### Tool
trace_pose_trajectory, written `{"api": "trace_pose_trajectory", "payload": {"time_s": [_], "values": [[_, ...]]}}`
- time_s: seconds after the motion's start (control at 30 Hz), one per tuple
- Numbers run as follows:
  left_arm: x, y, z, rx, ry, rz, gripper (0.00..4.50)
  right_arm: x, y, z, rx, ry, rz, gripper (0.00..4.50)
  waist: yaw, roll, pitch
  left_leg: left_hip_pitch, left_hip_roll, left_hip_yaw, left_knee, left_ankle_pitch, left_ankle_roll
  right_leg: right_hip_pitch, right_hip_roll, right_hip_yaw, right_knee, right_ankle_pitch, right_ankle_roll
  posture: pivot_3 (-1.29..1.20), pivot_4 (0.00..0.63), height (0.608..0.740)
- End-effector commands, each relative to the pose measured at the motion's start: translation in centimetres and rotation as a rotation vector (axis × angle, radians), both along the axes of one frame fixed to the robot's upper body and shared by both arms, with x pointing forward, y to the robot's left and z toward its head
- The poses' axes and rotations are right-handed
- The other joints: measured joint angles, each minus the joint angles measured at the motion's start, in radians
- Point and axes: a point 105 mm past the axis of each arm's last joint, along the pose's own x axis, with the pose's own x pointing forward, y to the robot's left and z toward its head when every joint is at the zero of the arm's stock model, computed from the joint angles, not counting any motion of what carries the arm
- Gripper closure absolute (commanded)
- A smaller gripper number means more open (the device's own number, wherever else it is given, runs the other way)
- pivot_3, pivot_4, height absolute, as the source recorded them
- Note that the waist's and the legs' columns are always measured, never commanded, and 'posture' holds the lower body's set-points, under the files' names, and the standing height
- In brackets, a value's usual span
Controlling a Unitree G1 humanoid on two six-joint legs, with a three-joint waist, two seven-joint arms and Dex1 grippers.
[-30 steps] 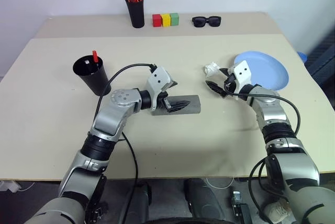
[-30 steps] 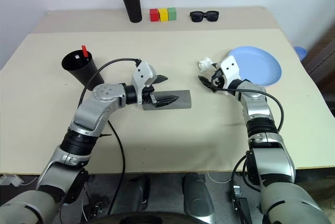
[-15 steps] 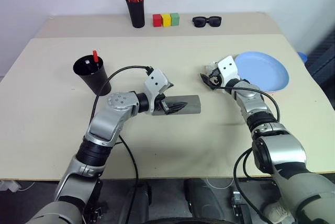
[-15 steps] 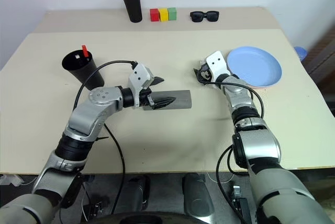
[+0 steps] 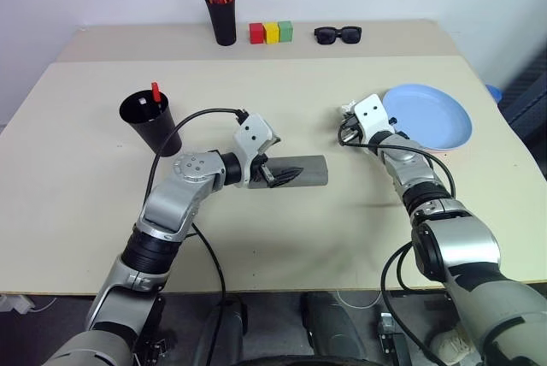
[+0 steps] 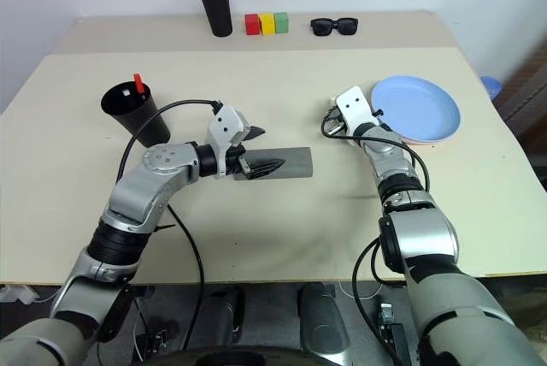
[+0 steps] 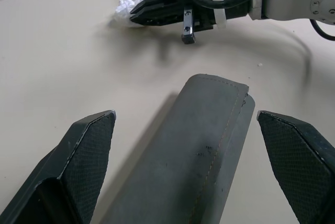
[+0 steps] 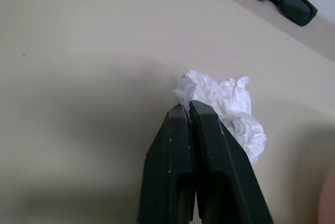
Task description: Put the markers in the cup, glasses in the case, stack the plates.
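Observation:
My left gripper (image 7: 183, 115) is open, one finger on each side of the closed grey case (image 5: 295, 171) lying mid-table. My right gripper (image 8: 186, 108) is shut, its tips against the near edge of a crumpled white paper (image 8: 225, 103); I cannot tell whether any paper is pinched. Just right of that hand lies the light blue plate (image 5: 432, 115), with a pink rim (image 6: 416, 140) peeking from under it. The black cup (image 5: 149, 124) stands at the left with a red-capped marker (image 5: 155, 91) upright inside. The glasses are at the back of the table.
Along the back edge stand a black pen holder (image 5: 223, 22) with orange-red pens, red, yellow and green blocks (image 5: 270, 32), and black sunglasses (image 5: 337, 35). A black cable arcs over my left forearm.
My right gripper has reached forward to the white paper, rolled at the wrist and gone from open to shut. The left gripper has stayed around the case.

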Motion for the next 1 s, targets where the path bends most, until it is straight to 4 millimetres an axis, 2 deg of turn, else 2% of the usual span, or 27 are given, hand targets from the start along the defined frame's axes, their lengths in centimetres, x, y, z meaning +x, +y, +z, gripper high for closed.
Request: {"api": "trace_pose_trajectory", "payload": {"time_s": [0.03, 0.2, 0.27, 0.37, 0.53, 0.6, 0.9, 0.93, 1.0], "values": [[-0.2, -0.7, 1.4, -0.026, -0.047, -0.031, 0.00, 0.4, -1.1, 4.3, 0.024, -0.162, -0.026, 4.47, 0.000, 0.000, 0.000, 0.000, 0.000, 0.000, 0.000, 0.000, 0.000, 0.000, 0.000, 0.000, 0.000, 0.000, 0.000, 0.00, 0.150, 0.740], [-0.1, -1.2, 1.4, -0.033, -0.045, -0.045, 0.00, -0.1, -3.7, 8.8, 0.114, -0.338, -0.082, 4.47, 0.001, 0.000, 0.000, 0.000, 0.000, 0.000, 0.000, 0.000, 0.000, 0.000, 0.000, 0.000, 0.000, 0.000, 0.000, 0.00, 0.150, 0.740], [-0.1, -1.3, 1.4, -0.037, -0.044, -0.049, 0.00, -0.4, -4.5, 9.7, 0.136, -0.370, -0.092, 4.47, 0.001, 0.000, 0.000, 0.000, 0.000, 0.000, 0.000, 0.000, 0.000, 0.000, 0.000, 0.000, 0.000, 0.000, 0.000, 0.00, 0.150, 0.740], [0.0, -1.5, 1.4, -0.039, -0.046, -0.055, 0.00, -1.0, -7.4, 10.5, 0.126, -0.395, -0.177, 4.47, 0.001, 0.000, 0.000, 0.000, 0.000, 0.000, 0.000, 0.000, 0.000, 0.000, 0.000, 0.000, 0.000, 0.000, 0.000, 0.00, 0.150, 0.740], [0.1, -1.8, 1.3, -0.046, -0.046, -0.063, 0.00, -2.1, -11.5, 9.4, 0.101, -0.348, -0.287, 4.47, 0.001, 0.000, 0.000, 0.000, 0.000, 0.000, 0.000, 0.000, 0.000, 0.000, 0.000, 0.000, -0.001, 0.000, 0.000, 0.00, 0.150, 0.740], [0.1, -1.9, 1.3, -0.046, -0.045, -0.067, 0.00, -2.5, -12.4, 8.4, 0.091, -0.312, -0.298, 4.47, 0.002, 0.000, 0.000, 0.000, 0.000, 0.000, 0.000, 0.000, 0.000, 0.001, 0.000, 0.000, -0.001, 0.000, 0.000, 0.00, 0.150, 0.740], [0.2, -1.9, 1.2, -0.045, -0.038, -0.072, 0.00, -3.8, -12.9, 5.3, 0.105, -0.215, -0.249, 4.47, 0.001, 0.000, 0.000, 0.000, 0.000, 0.001, 0.000, 0.000, 0.000, 0.001, 0.000, 0.001, -0.001, 0.000, 0.000, 0.00, 0.150, 0.740], [0.2, -1.8, 1.1, -0.045, -0.037, -0.073, 0.00, -3.8, -12.8, 5.1, 0.106, -0.208, -0.243, 3.95, 0.001, 0.000, 0.000, 0.000, 0.000, 0.001, 0.000, 0.000, 0.000, 0.001, 0.000, 0.001, -0.001, 0.000, 0.000, 0.00, 0.150, 0.740], [0.2, -1.8, 1.1, -0.044, -0.034, -0.074, 0.00, -4.0, -12.6, 4.8, 0.113, -0.199, -0.227, 3.31, 0.001, 0.000, 0.000, 0.000, 0.000, 0.001, 0.001, 0.000, 0.000, 0.001, 0.000, 0.001, -0.001, 0.000, 0.000, 0.00, 0.150, 0.740]]}}
